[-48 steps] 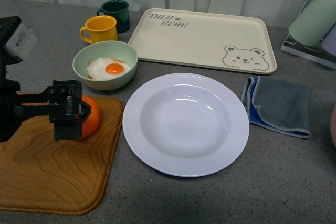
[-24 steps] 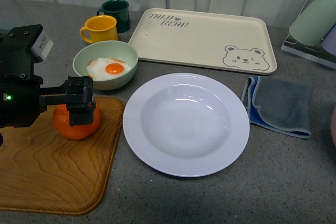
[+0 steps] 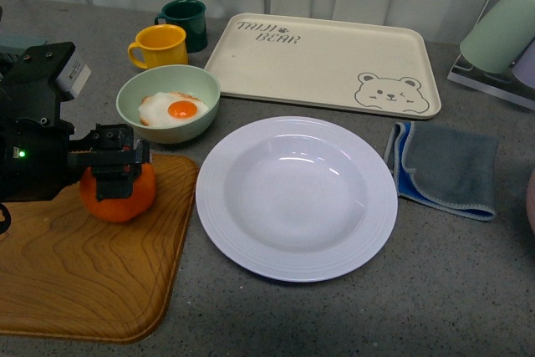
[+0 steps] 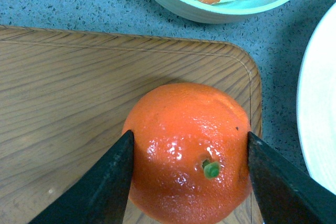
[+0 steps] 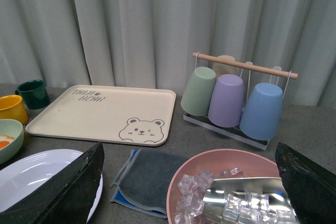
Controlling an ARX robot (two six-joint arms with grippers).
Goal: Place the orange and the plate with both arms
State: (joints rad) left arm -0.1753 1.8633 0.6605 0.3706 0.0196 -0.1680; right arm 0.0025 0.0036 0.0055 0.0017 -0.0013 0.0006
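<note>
The orange sits on the wooden board at the left, near its far right corner. My left gripper is closing on the orange, one finger on each side; in the left wrist view the orange shows its green stem dot between the black fingers. The large white plate with a ribbed rim lies empty in the middle of the table, right of the board; its edge shows in the left wrist view and the right wrist view. My right gripper is open, above a pink bowl, and is not in the front view.
A pale green bowl with a fried egg stands behind the board. A yellow mug and a green mug stand further back. A cream bear tray lies behind the plate. A grey-blue cloth lies to its right. A pink bowl of ice and a cup rack are at the right.
My left gripper has come down to the orange and begun to close on it from above. The orange has shifted a little left on the board.
</note>
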